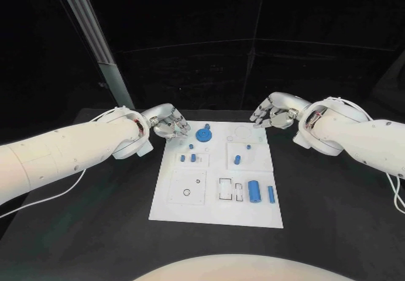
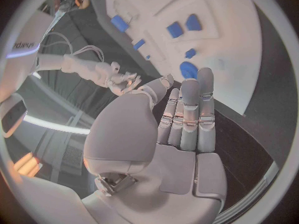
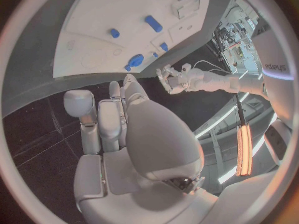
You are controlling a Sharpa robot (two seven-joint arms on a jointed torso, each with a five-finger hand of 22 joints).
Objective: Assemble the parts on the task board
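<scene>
Two hands, left hand point(image 1: 171, 124) and right hand point(image 1: 274, 113), hover empty (fingers spread) beside one task board point(image 1: 211, 208).

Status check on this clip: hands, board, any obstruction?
Left hand and right hand open, holding nothing, at the far corners of the task board. Blue parts lie untouched on it. Nothing in the way.

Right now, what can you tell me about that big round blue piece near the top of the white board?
The round blue part looks like a flat plastic disc with a raised middle, perhaps a gear, though its edge is too small to make out. It sits on the task board near its far edge, between the two hands. The left hand hovers close beside it, fingers apart, not touching. Nothing holds it.
</scene>
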